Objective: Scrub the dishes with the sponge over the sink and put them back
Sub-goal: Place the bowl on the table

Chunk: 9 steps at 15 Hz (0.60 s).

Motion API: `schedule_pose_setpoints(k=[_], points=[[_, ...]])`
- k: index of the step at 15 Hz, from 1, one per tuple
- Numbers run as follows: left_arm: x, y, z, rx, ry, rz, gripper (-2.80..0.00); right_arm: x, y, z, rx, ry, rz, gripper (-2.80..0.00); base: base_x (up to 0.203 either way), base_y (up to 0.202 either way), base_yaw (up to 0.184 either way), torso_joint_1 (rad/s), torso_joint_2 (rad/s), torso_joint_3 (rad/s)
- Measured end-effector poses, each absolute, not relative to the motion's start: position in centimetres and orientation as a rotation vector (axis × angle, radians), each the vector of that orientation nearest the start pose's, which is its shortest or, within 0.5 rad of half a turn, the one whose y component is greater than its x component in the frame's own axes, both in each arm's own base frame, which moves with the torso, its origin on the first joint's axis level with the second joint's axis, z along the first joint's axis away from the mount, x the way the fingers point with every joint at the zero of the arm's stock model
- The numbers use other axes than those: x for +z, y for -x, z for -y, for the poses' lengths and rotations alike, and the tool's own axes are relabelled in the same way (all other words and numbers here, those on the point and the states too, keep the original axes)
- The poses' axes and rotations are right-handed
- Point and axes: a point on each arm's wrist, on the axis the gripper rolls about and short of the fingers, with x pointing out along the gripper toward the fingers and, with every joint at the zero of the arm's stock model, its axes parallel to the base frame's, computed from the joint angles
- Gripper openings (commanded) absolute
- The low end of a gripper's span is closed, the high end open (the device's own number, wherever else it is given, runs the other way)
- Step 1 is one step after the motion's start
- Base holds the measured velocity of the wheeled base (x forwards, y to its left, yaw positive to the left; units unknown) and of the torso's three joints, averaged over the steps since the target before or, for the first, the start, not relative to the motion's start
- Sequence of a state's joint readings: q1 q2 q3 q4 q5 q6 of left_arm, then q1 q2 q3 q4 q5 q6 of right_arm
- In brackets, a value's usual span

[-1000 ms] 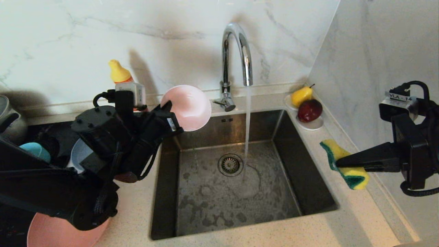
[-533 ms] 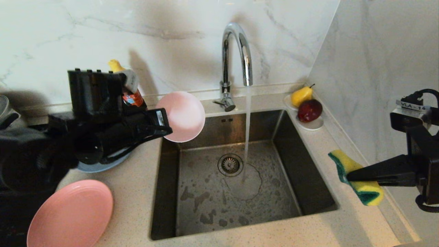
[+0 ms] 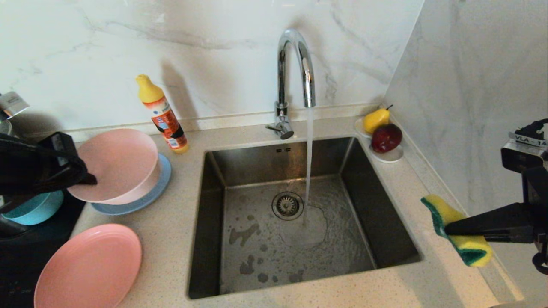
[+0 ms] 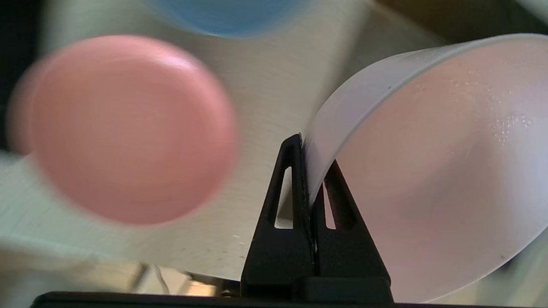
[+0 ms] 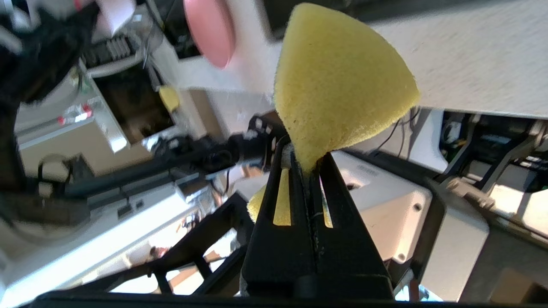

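My left gripper (image 3: 87,179) is shut on the rim of the smaller pale pink dish (image 3: 115,164). It holds the dish tilted high up, in front of the wide blue-grey plate (image 3: 145,199) on the counter left of the sink (image 3: 376,214). In the left wrist view the fingers of that gripper (image 4: 306,154) pinch the dish wall (image 4: 428,171). The teal bowl (image 3: 32,209) sits under my left arm. The salmon-pink plate (image 3: 87,269) lies at the near left. My right gripper (image 3: 447,231) is shut on the yellow and green sponge (image 3: 456,229), above the counter right of the sink; the sponge (image 5: 338,85) bulges past the gripper (image 5: 306,167).
The tap (image 3: 295,64) runs a stream of water into the basin beside the drain (image 3: 287,205). An orange detergent bottle (image 3: 165,117) stands behind the blue-grey plate. A white saucer (image 3: 387,156) with a pear and an apple sits at the back right corner. A wall rises close on the right.
My left arm has carried the pale pink dish from the sink's back left corner leftwards to in front of the blue-grey plate, turning its wrist. The right gripper with the sponge has drifted right and nearer.
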<state>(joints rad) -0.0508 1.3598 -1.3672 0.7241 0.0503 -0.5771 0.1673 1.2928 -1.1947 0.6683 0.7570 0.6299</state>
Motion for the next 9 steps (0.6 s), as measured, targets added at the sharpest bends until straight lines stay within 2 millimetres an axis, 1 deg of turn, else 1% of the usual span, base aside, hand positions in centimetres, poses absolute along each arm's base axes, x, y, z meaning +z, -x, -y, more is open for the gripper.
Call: schedule_pose_setpoints(k=[2, 3, 5, 7, 9], points=[[30.3, -17.9, -2.0, 0.335, 0.609, -0.673, -2.80, 27.7, -17.0, -4.1, 0.601, -0.786, -1.024, -2.80, 0.000, 0.000, 0.000, 0.000, 0.00, 0.000], [30.0, -17.4, -3.3, 0.390, 0.661, -0.674, -2.80, 27.5, -17.3, -4.1, 0.596, -0.787, -1.031, -2.80, 0.000, 0.000, 0.000, 0.000, 0.00, 0.000], [28.9, -16.7, -5.6, 0.496, 0.761, -0.691, -2.80, 27.0, -17.7, -4.1, 0.588, -0.785, -1.044, -2.80, 0.000, 0.000, 0.000, 0.000, 0.00, 0.000], [27.4, -16.6, -7.7, 0.603, 0.855, -0.717, -2.80, 26.6, -18.3, -3.9, 0.584, -0.761, -1.047, -2.80, 0.000, 0.000, 0.000, 0.000, 0.00, 0.000], [26.6, -16.6, -9.7, 0.694, 0.911, -0.719, -2.80, 26.2, -18.9, -3.8, 0.573, -0.763, -1.057, -2.80, 0.000, 0.000, 0.000, 0.000, 0.00, 0.000]])
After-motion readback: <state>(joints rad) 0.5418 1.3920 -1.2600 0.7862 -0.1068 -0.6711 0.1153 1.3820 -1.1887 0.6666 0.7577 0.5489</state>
